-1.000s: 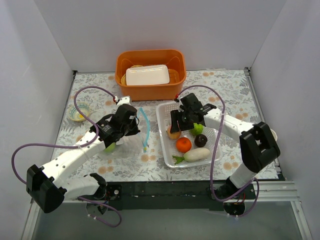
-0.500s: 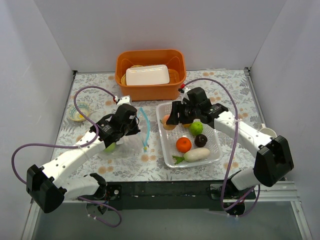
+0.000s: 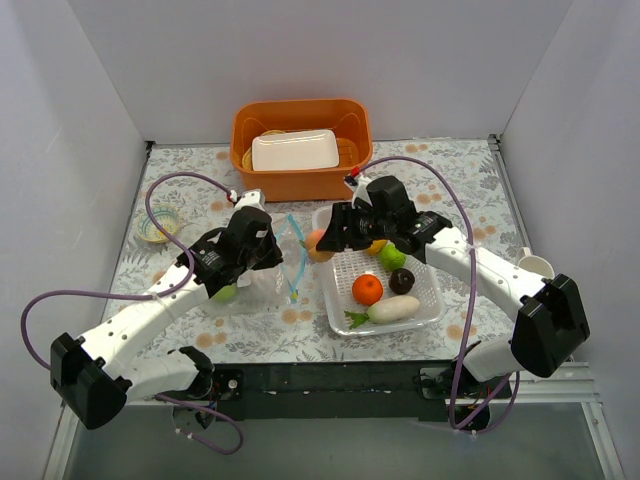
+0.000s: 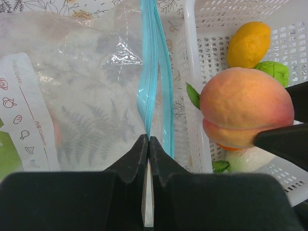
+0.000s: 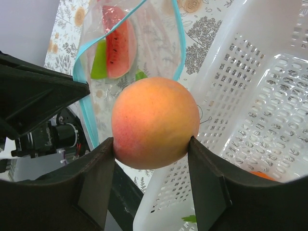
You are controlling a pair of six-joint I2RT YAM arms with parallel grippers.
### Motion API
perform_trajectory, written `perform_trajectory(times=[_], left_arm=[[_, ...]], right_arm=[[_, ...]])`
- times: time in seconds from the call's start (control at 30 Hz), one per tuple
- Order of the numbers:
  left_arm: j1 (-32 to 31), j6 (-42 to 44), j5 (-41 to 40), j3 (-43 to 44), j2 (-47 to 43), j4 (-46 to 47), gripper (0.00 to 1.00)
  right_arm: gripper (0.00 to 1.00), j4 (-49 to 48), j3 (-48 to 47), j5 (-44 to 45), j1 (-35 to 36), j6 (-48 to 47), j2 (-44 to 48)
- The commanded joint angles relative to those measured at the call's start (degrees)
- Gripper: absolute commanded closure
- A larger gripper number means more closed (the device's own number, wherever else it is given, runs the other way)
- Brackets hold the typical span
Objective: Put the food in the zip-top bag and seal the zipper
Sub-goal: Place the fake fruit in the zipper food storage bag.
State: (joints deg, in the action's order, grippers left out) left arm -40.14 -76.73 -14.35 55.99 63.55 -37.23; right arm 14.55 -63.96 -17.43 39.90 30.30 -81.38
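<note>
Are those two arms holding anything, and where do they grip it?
The right tool clamps the round orange-pink toy peach across its sides. The left tool pinches the clear plastic zip-top bag by its blue-teal zipper strip.

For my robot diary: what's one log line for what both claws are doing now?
left claw: shut on zipper | right claw: gripping peach over basket rim, near zip-top bag | in bag: watermelon slice
</note>
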Motion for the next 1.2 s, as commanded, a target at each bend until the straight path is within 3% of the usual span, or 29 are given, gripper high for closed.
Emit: perform_trajectory(times=[0.0,0.47,0.8,1.17], left_arm=[[0.0,0.5,1.1,0.4,-2.0,1.0,1.0],[0.0,0.9,1.4,0.8,-1.7,1.3,1.0],[0.0,0.4,2.2,0.4,-2.6,2.2,1.0],[0.0,-0.6,1.4,0.8,-3.9,2.2,1.0]], right_arm=[[0.6,-3.7,-2.5,-2.0,0.6,1.3,0.5],[0.59,-6.6,-3.7,-3.8,1.1,3.2,2.3],[0.6,-15.6,-2.9,-8.6,1.8,7.6,-2.2],[0.62,-12.4,-2.7,-5.3,3.8,7.5,-7.4]])
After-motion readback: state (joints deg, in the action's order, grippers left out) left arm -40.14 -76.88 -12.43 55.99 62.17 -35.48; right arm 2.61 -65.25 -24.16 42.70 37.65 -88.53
